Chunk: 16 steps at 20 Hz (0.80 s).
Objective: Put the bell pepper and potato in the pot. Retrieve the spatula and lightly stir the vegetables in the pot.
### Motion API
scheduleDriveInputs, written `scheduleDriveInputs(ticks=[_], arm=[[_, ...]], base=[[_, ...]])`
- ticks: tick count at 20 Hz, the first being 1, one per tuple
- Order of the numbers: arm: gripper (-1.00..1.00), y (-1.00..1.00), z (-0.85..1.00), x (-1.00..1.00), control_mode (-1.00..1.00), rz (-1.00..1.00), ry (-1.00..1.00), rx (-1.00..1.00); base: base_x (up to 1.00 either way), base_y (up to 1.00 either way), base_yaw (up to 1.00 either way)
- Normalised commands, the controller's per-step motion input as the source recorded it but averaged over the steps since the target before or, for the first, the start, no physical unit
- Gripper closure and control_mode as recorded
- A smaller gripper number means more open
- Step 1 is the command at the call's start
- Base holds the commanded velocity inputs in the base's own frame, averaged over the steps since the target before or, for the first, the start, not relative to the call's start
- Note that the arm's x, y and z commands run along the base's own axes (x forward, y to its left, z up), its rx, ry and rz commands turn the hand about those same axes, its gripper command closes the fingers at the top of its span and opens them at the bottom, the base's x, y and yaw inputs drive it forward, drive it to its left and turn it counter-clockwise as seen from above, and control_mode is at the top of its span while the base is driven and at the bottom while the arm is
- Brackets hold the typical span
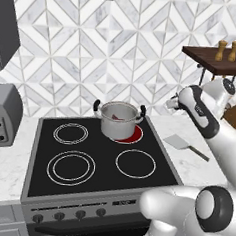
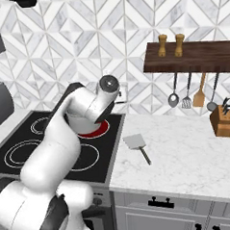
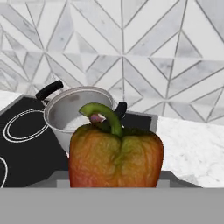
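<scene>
The bell pepper [image 3: 116, 157], orange-red with a curved green stem, sits close up at the bottom of the hand view, and my gripper [image 1: 172, 103] is shut on it; the fingertips are hidden behind it. The gripper hangs above the counter just right of the stove, level with the pot's rim. The steel pot [image 1: 118, 121] [image 3: 74, 114] with black side handles stands on the glowing back right burner [image 1: 131, 136], a little beyond and left of the pepper. The spatula [image 1: 180, 143] [image 2: 136, 143] lies flat on the marble counter right of the stove. The potato is partly visible inside the pot.
The black cooktop [image 1: 96, 158] has three unlit burners. A wooden shelf [image 2: 190, 57] with two shakers carries hanging utensils [image 2: 186, 95], and a knife block [image 2: 225, 121] stands under it. A grey appliance [image 1: 2, 113] sits left of the stove.
</scene>
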Motion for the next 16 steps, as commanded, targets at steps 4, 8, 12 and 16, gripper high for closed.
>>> scheduleDriveInputs(ticks=[4, 8, 12, 16], arm=[[1.00, 1.00, 0.45, 0.46, -1.00, -0.01, 0.07, 0.00], [1.00, 0.98, 0.02, 0.64, -1.00, -0.06, 0.29, -0.10], [1.00, 0.84, -0.23, 0.78, -1.00, -0.06, 0.40, -0.16], [1.00, 0.33, -0.26, 0.58, -1.00, -0.11, 0.36, -0.14]], base=[[0.00, 0.00, 0.00], [0.00, 0.00, 0.00], [0.00, 0.00, 0.00], [0.00, 0.00, 0.00]])
